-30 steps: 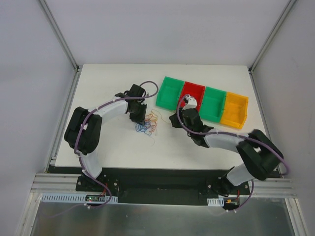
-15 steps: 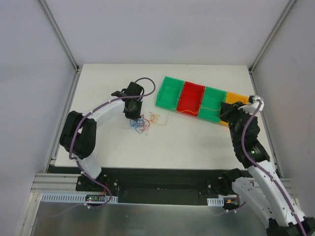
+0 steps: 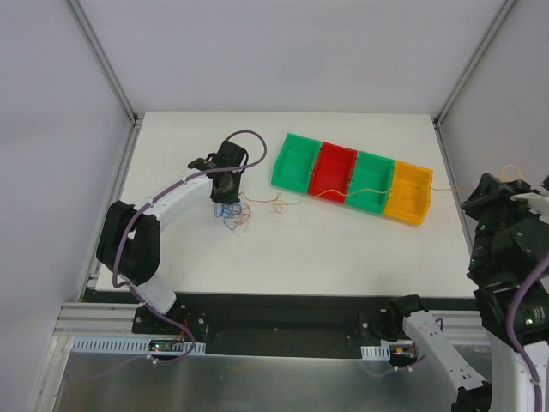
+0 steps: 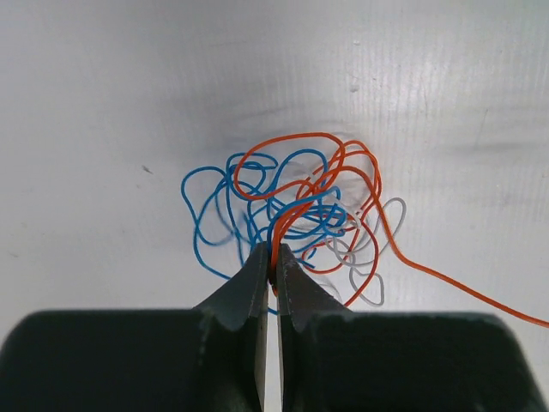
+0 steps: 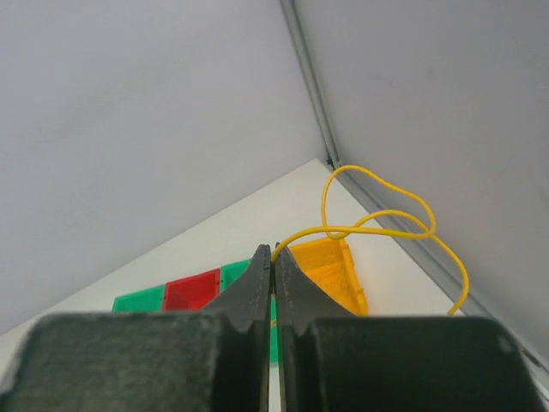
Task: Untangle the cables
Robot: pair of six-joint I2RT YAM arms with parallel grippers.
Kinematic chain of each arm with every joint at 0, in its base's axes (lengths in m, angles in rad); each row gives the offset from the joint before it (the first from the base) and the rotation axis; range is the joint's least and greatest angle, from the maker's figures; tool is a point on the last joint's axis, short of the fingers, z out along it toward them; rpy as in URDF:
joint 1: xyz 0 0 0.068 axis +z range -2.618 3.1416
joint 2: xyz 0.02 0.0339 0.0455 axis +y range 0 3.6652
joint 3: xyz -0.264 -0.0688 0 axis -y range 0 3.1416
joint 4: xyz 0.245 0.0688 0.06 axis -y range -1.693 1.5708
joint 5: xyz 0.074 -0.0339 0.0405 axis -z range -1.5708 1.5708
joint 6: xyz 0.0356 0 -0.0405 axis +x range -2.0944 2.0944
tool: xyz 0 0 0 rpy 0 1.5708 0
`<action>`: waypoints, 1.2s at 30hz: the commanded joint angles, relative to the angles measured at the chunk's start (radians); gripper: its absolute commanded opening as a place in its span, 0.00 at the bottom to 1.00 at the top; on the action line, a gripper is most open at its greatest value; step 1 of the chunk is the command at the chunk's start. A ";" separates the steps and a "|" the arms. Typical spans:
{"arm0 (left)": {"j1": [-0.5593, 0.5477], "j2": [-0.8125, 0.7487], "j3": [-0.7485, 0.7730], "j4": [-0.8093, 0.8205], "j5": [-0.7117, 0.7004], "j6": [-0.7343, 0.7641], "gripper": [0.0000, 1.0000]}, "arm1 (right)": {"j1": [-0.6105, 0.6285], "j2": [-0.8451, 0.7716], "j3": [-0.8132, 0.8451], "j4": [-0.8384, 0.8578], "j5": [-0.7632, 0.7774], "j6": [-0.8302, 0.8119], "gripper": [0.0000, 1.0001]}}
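Up close on the left wrist view, the left end effector [image 4: 274, 257] has its jaws pressed together on an orange strand at the near edge of the cables [image 4: 292, 215]. They lie as a loose knot of blue, orange and pale grey loops on the white worktop [image 4: 103, 103]. One orange strand [image 4: 480, 296] leaves the knot and runs off toward the right edge of that view. Next, on the right wrist view, the right end effector [image 5: 273, 257] is likewise clamped shut, here on a yellow cable [image 5: 377, 219], whose free end curls in two loops in the air to the right of the fingertips. This end effector is raised high above the worktop, with the yellow-orange bin [image 5: 330, 270], a red bin [image 5: 193, 290] and a green bin [image 5: 137, 300] far below and behind it. From the top external view, the knot sits left of centre on the worktop, directly under the tip of the left arm [image 3: 171, 202]. A thin yellow-orange line leaves it to the right, wavy at first and then straighter. It crosses over the row of four bins and reaches the right arm [image 3: 506, 249], which stands beyond the worktop's right edge, well apart from the knot.
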 commanded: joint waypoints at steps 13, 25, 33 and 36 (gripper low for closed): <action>0.155 -0.090 -0.006 -0.036 -0.029 -0.070 0.00 | -0.003 0.032 0.285 -0.105 0.016 -0.167 0.00; 0.155 -0.211 -0.020 -0.019 0.054 -0.051 0.57 | -0.003 0.138 0.449 -0.204 -0.321 -0.044 0.00; 0.152 -0.320 -0.051 0.036 0.253 -0.051 0.88 | -0.003 0.160 0.350 -0.211 -0.560 0.068 0.01; 0.144 -0.352 -0.069 0.065 0.307 -0.051 0.91 | -0.002 0.180 0.236 -0.212 -0.623 0.088 0.01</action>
